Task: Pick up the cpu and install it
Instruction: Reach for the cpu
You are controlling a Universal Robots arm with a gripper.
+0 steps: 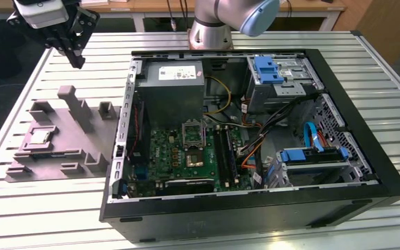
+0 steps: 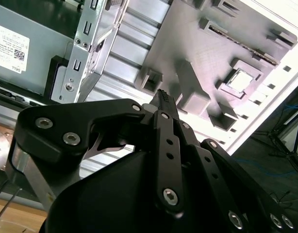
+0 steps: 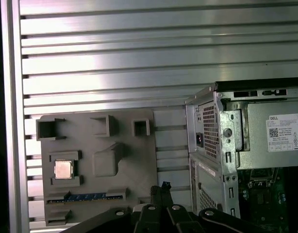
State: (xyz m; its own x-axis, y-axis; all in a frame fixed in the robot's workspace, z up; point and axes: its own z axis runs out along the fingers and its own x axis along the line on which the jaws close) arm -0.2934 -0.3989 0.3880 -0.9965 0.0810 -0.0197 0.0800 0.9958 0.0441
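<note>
The cpu point(image 1: 40, 137) is a small square chip with a silvery top. It lies flat in a square pocket of the grey fixture plate point(image 1: 61, 159), to the exterior view's left of the open computer case point(image 1: 255, 208). It also appears in both wrist views, as the cpu point(image 3: 63, 169) and the cpu point(image 2: 241, 80). My gripper point(image 1: 78, 62) hangs high over the table's far corner on that same side, well above and behind the fixture. Its fingers are shut tip to tip and hold nothing, as the gripper point(image 2: 163, 96) and the gripper point(image 3: 165, 186) show. On the green motherboard, the socket point(image 1: 195, 158) lies below a raised metal frame point(image 1: 192, 131).
The grey power-supply box point(image 1: 172, 88) fills the case's far corner on the exterior view's left. Drive cages with blue tabs point(image 1: 270, 70) and loose cables sit on the exterior view's right. Upright posts point(image 1: 75, 107) rise from the fixture, and a slot holds a long board point(image 3: 86, 196). My arm's base point(image 1: 210, 31) stands behind the case.
</note>
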